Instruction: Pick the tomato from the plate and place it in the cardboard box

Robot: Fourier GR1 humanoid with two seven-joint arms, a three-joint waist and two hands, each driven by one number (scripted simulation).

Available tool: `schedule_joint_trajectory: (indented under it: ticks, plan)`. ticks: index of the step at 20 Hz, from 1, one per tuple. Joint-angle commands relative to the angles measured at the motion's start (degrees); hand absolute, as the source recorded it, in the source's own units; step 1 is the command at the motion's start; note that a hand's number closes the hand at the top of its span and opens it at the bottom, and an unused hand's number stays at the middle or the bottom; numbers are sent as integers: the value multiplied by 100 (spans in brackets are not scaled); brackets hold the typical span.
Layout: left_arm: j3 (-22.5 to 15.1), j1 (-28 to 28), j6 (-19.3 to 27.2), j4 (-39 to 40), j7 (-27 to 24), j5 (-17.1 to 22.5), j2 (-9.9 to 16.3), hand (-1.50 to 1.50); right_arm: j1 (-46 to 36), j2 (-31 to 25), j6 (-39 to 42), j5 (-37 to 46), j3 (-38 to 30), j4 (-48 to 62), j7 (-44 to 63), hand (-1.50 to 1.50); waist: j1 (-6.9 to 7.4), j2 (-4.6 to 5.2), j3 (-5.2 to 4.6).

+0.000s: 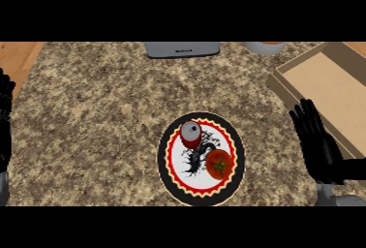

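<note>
- Head view: the right hand is seen at the right edge, fingers straight and spread, pointing away from the robot; nothing is held.
- The left hand is shown at the left edge, open and resting, fingers up, well apart from everything on the tabletop.
- The tomato lies on the plate, to the left of the right fingers and nearer the robot than their tips; a strip of bare tabletop is left between hand and plate.
- A red can is also on the plate, on the tomato's far-left side and thus further from the fingers; a dark pattern is printed between the two.
- The box stands open just beyond and to the right of the right fingers, its near wall close beside them.
- A grey appliance and a white cup are seen at the far edge, well beyond either hand.
- Step judged in hand: the approach; the tomato has not yet been touched.
- For the next move, the right hand would have to be brought left and down over the tomato, and the fingers curled round it without the can being knocked.
- A short carry to the far right would then be called for, the box being so near.
</note>
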Motion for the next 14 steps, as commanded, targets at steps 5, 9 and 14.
schedule_joint_trajectory:
  ticks: [5,9,14]
  plan:
    - [-362,46,-794,249,892,1114,-536,0,-1001,-787,1577,832,1066,-927,-353,-150,417,-76,-281]
    - [-411,176,-1126,269,1501,1805,-779,0,-1030,-403,610,1513,543,-1237,-1863,-150,191,-100,-242]
    - [-135,257,-1313,481,1537,2034,-665,0,-650,-906,1415,2087,681,-1436,-3619,-150,193,-84,-246]
